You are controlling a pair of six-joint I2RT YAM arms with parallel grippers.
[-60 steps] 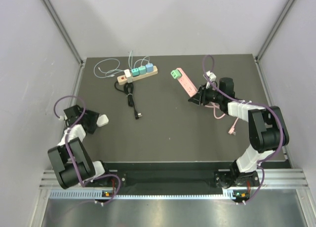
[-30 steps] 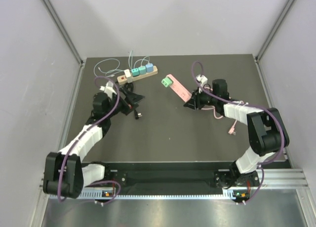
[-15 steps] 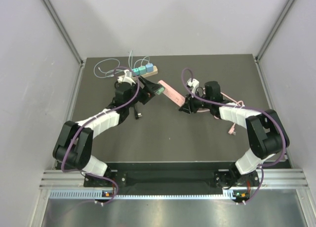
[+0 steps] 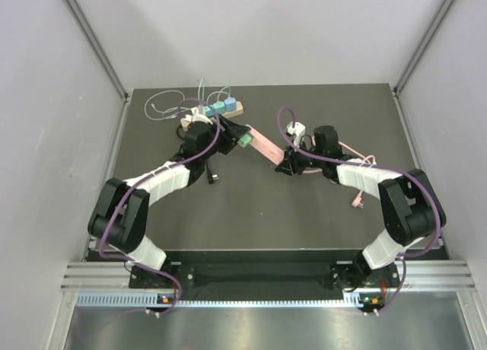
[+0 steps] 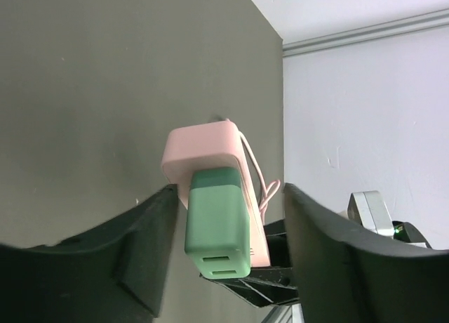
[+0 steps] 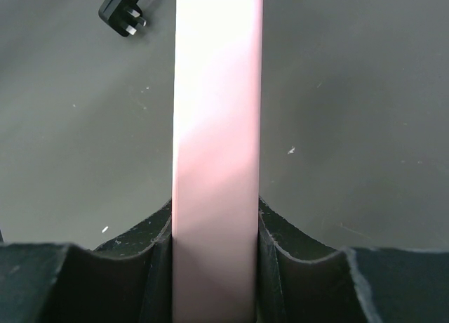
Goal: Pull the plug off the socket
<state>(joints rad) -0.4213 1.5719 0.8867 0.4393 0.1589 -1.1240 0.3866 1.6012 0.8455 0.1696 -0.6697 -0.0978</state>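
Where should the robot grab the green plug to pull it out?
Pinch the green plug by its two flat sides, coming at its outer face, like the left hand. It stands proud of the pink strip, sides bare, while the right hand clamps the strip.

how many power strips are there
2: a tan power strip at the far left, plugs in it, and a pink power strip mid-table, in the right gripper, green plug on its end.
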